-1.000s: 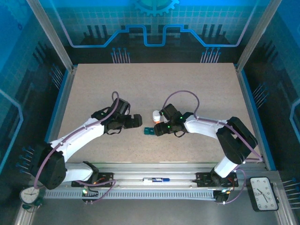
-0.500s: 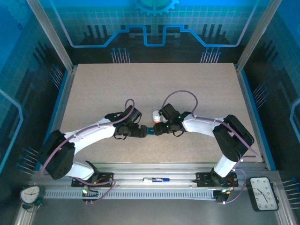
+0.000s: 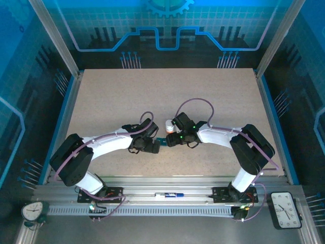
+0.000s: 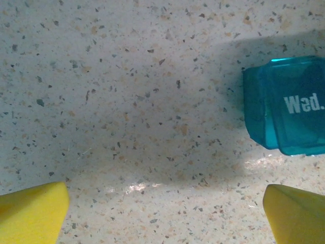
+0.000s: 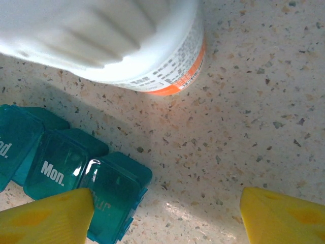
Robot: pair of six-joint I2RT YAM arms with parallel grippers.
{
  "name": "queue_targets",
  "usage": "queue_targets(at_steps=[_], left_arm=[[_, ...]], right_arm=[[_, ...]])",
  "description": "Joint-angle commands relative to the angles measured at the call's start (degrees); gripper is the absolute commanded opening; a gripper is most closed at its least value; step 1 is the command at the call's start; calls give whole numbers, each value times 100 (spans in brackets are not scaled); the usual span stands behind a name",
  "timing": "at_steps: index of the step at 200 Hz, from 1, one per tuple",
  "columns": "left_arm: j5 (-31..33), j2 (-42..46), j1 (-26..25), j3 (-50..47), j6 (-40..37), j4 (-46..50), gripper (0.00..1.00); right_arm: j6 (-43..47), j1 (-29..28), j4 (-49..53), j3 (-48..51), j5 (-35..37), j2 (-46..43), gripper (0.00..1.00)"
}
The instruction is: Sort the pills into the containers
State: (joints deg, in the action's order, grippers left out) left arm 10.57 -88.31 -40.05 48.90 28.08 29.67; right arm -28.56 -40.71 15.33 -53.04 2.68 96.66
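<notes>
Left gripper (image 4: pixel 165 218): fingers spread wide, nothing between, bare table (image 4: pixel 127 101) below. Right gripper (image 5: pixel 165 213): fingers apart, pinching nothing, one fingertip touching or just beside end of pill box (image 5: pixel 71 168). Pill box lies between both grippers, lids look shut. Just behind it stands bottle (image 5: pixel 111 40). Step, as I judge: approach to box; no pill visible. Next move needs one gripper steadying box, other opening lid.

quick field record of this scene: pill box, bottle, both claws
pill box: teal, on the table, Mon. and Wed. labels readable
bottle: white cap, orange band, near the pill box, not touching it
left claw: open, bare table between its fingers, pill box ahead
right claw: open, one finger over the pill box's end compartment
</notes>
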Motion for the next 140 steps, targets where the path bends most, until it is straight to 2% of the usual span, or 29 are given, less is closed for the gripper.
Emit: queue_targets(at_steps=[1, 140], left_arm=[[240, -113, -58, -52, -118, -141, 99], [756, -151, 6, 312, -133, -313, 99]], right_arm=[[-60, 19, 84, -22, 101, 155, 77], [-27, 21, 58, 39, 49, 274, 74]])
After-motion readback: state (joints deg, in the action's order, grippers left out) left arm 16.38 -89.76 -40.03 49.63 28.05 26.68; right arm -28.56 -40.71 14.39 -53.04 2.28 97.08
